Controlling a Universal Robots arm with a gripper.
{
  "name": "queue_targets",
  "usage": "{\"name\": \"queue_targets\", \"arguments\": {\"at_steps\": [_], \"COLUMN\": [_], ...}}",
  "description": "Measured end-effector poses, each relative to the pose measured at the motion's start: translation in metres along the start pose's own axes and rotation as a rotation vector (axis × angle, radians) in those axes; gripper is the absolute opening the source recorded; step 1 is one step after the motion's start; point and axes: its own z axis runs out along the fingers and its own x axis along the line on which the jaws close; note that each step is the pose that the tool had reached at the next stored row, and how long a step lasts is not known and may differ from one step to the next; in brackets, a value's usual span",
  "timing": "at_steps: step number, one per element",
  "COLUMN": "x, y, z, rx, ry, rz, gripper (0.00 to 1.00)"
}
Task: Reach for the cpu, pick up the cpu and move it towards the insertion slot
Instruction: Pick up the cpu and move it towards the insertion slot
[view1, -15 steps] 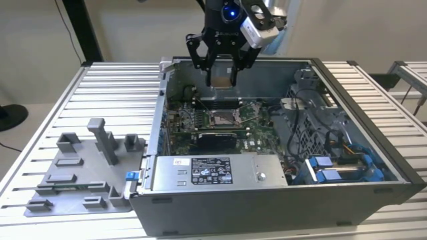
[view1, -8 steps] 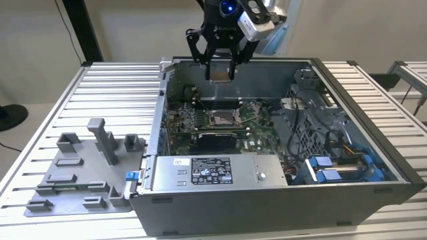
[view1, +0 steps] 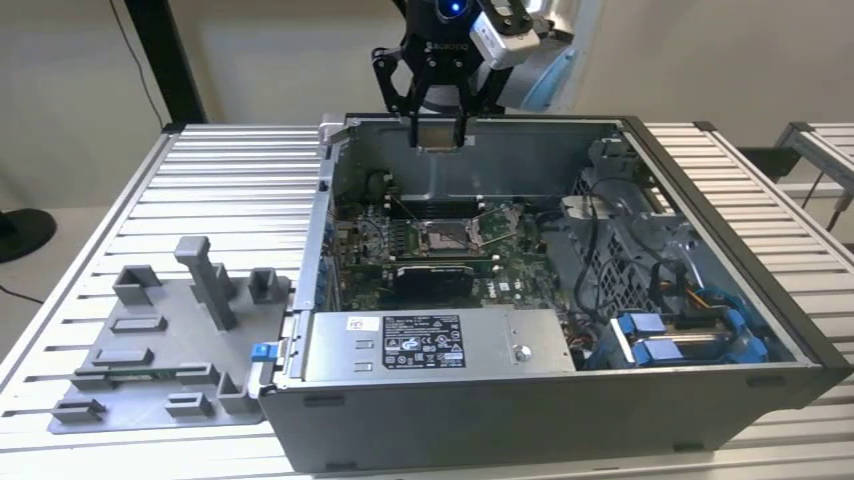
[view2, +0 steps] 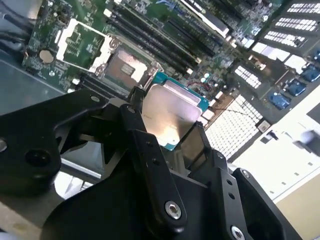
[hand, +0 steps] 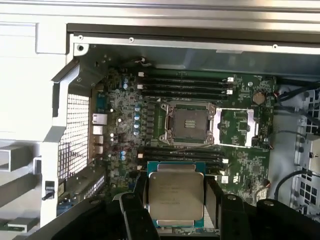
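"Where was the cpu (hand: 176, 196)?"

"It was in my pincer (hand: 175, 210). My two black fingers (view2: 150, 150) were pressed on its sides, one on each side, so it was clamped tight between them. In both wrist views its shiny silver top showed, with a thin blue-green edge around it."

"Was it on the board?"

"No. It was up in the air, above the open computer case (view1: 747, 330). In the exterior view my pincer (view1: 441, 135) hung over the back wall of the case, higher than the green motherboard (view1: 514, 245)."

"And the insertion slot (hand: 189, 123)?"

"It was down on the motherboard, well apart from the cpu. It had a silver frame and a dark middle. In the first wrist view several long black strips lay between the slot and my chip."

"What else was there?"

"A grey fixture tray (view1: 147, 360) sat on the table (view1: 227, 180) beside the case."
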Motion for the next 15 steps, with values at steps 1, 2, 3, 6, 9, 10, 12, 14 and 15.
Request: {"name": "queue_targets", "arguments": {"at_steps": [1, 2, 3, 6, 9, 10, 12, 14, 15], "x": [-0.0001, -0.0002, -0.0003, -0.0005, -0.0007, -0.0008, -0.0009, -0.001, -0.001], "y": [0.0032, 0.0064, 0.0094, 0.0187, 0.0276, 0.0305, 0.0357, 0.0376, 0.0378], "z": [0.0001, 0.0002, 0.0003, 0.0005, 0.0007, 0.0008, 0.0009, 0.001, 0.0009], "rx": [-0.0001, -0.0001, -0.0002, -0.0001, -0.0004, -0.0003, -0.0003, -0.0003, -0.0001], "ry": [0.0, 0.0, -0.0001, 0.0, -0.0001, -0.0001, -0.0001, -0.0001, 0.0], "rz": [0.0, 0.0, 0.0, 0.0, 0.0, 0.0, 0.0, 0.0, 0.0], "gripper": [0.0, 0.0, 0.0, 0.0, 0.0, 0.0, 0.0, 0.0, 0.0]}}
